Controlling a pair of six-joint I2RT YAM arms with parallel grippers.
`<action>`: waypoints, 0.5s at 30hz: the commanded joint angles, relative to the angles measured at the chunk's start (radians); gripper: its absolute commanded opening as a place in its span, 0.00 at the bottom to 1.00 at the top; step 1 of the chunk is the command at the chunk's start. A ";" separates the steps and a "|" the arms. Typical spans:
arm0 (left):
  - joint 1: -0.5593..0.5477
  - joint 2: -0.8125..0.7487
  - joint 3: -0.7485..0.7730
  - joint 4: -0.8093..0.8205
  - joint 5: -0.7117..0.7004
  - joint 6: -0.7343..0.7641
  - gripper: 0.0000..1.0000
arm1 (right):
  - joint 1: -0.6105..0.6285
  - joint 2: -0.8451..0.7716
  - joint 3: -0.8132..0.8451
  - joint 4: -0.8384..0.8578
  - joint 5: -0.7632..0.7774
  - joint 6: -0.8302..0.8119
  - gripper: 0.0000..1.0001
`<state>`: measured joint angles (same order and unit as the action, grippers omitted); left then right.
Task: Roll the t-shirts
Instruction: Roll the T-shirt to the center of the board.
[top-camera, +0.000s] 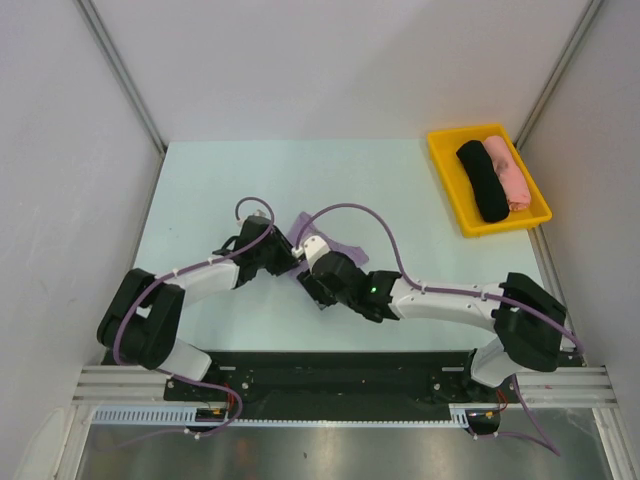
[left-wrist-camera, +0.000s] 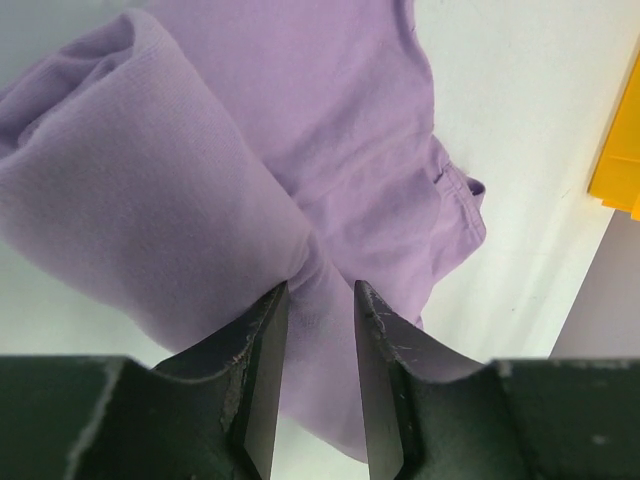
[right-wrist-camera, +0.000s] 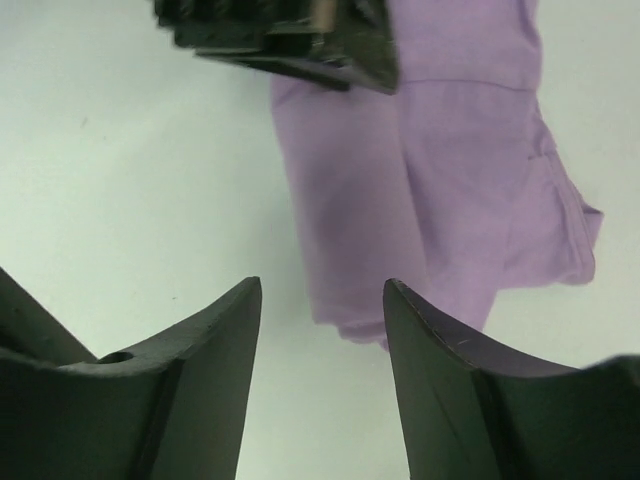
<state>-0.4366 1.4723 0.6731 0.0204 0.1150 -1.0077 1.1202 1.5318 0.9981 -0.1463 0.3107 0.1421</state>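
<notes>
The lavender t-shirt (top-camera: 348, 247) lies mid-table, mostly hidden under both grippers in the top view. In the left wrist view it (left-wrist-camera: 330, 130) is partly rolled, with a thick roll (left-wrist-camera: 130, 210) at the left. My left gripper (left-wrist-camera: 320, 292) is part open on a fold of the lavender cloth at the roll's edge; it also shows in the top view (top-camera: 283, 255). My right gripper (right-wrist-camera: 322, 290) is open and empty just above the table, in front of the shirt's near edge (right-wrist-camera: 400, 200). In the top view the right gripper (top-camera: 312, 275) sits close beside the left one.
A yellow tray (top-camera: 446, 170) stands at the back right and holds a rolled black shirt (top-camera: 482, 182) and a rolled pink shirt (top-camera: 506, 170). The tray's corner (left-wrist-camera: 620, 150) shows in the left wrist view. White walls enclose the table.
</notes>
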 joint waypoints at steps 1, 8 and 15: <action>-0.005 0.039 0.048 0.007 -0.003 0.034 0.38 | 0.027 0.082 0.051 0.057 0.083 -0.130 0.59; -0.005 0.065 0.066 0.010 0.005 0.035 0.38 | 0.044 0.188 0.094 0.037 0.100 -0.182 0.69; -0.007 0.072 0.088 0.012 0.014 0.038 0.40 | 0.046 0.283 0.117 -0.010 0.091 -0.191 0.73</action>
<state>-0.4393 1.5272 0.7193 0.0292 0.1345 -1.0012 1.1599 1.7756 1.0782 -0.1398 0.3870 -0.0277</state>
